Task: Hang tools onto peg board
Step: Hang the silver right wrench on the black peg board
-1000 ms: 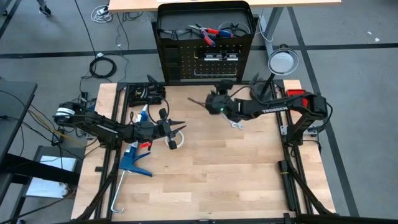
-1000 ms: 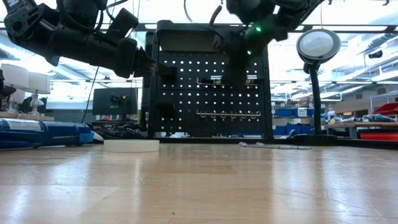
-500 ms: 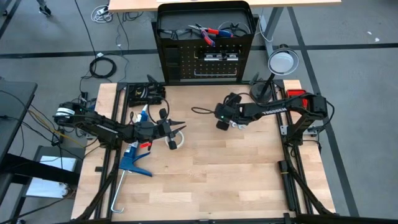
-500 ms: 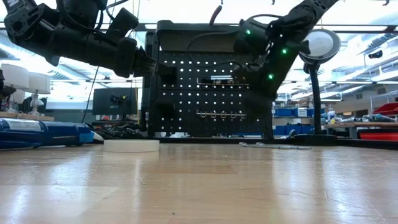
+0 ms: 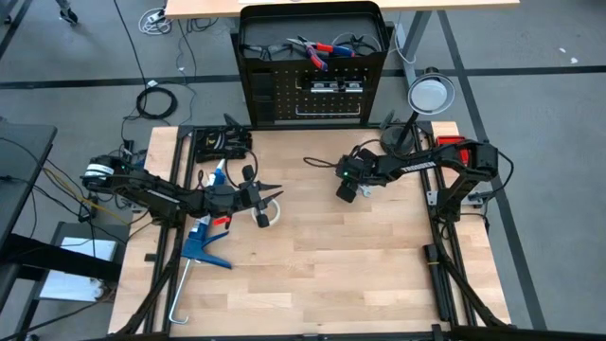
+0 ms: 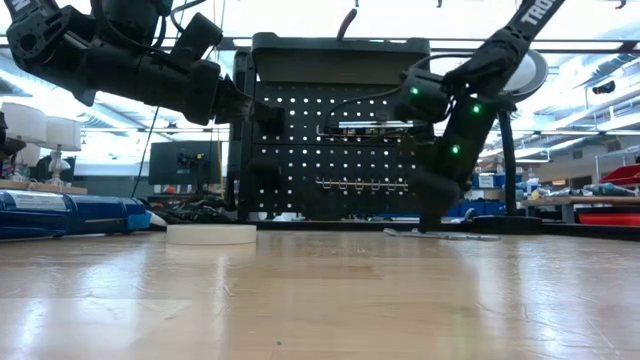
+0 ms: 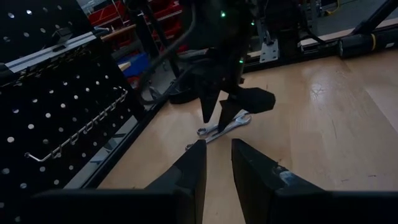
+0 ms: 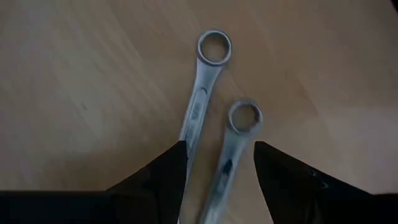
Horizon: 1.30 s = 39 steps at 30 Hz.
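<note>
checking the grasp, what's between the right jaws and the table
In the right wrist view, two silver wrenches lie on the bare wood table; the open right gripper straddles the shorter one.

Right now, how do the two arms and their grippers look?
Both arms are dark, jointed, with black cables along them. The right arm carries white TROSSEN lettering and green lights near its wrist. The right gripper has two dark wedge-shaped fingers; the left gripper has the same dark, tapered pair.
</note>
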Motion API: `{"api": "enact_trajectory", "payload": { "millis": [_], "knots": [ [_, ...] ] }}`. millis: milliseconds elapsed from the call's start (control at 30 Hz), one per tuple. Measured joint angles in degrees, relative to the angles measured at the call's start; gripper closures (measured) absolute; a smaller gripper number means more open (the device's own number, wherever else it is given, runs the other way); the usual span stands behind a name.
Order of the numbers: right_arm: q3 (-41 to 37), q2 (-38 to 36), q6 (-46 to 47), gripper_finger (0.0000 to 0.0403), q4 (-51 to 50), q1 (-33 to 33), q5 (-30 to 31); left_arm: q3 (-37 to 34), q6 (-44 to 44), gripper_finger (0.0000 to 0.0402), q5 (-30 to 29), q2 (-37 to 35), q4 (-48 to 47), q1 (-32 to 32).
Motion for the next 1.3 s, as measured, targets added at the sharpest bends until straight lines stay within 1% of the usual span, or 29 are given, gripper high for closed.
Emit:
{"api": "enact_trajectory", "payload": {
  "millis": [167, 367, 467, 700, 833, 900, 967, 1100, 1233, 1300],
  "knots": [
    [-2.25, -0.11, -0.4, 0.0209, 5.05, -2.92, -0.6, -0.02, -1.15, 0.0323, 0.0, 0.0, -0.02, 0.0],
    [-2.17, -0.15, -1.95, 0.0209, 5.2, -4.9, -3.26, 0.0, -1.31, 0.0323, 0.0, 0.0, -1.06, 0.0],
    [-2.13, -0.17, -2.61, 0.0209, 5.18, -6.38, -6.04, 0.0, -1.09, 0.0323, -0.31, 0.0, -1.11, 0.0],
    [-2.19, -0.09, -2.66, 0.0211, 5.9, -10.45, -14.92, -0.02, -1.05, 0.0324, -0.33, 0.0, -1.09, 0.0],
    [-2.19, 0.0, -2.55, 0.0217, 5.79, -11.38, -16.09, 0.0, -1.05, 0.0324, -0.35, 0.0, -1.09, 0.0],
    [-2.19, 0.0, -2.53, 0.023, 5.61, -11.42, -15.87, -0.02, -1.03, 0.0324, -0.36, 0.0, -1.09, 0.0],
    [-2.19, 0.0, -2.53, 0.025, 5.55, -11.43, -15.64, 0.0, -1.03, 0.0324, -0.37, 0.0, -1.09, 0.0],
    [-2.17, -0.01, -2.57, 0.031, 5.28, -11.42, -15.85, -0.02, -1.01, 0.0324, -0.37, 0.0, -1.07, 0.0],
    [-2.17, -0.02, -2.79, 0.0382, 5.29, -11.25, -16.6, -0.02, -1.01, 0.0324, -0.37, 0.0, -1.06, 0.0],
    [-2.19, 0.0, -3.05, 0.0394, 5.42, -11.02, -16.49, -0.02, -1.01, 0.0324, -0.37, 0.0, -1.03, 0.0]
  ]
}}
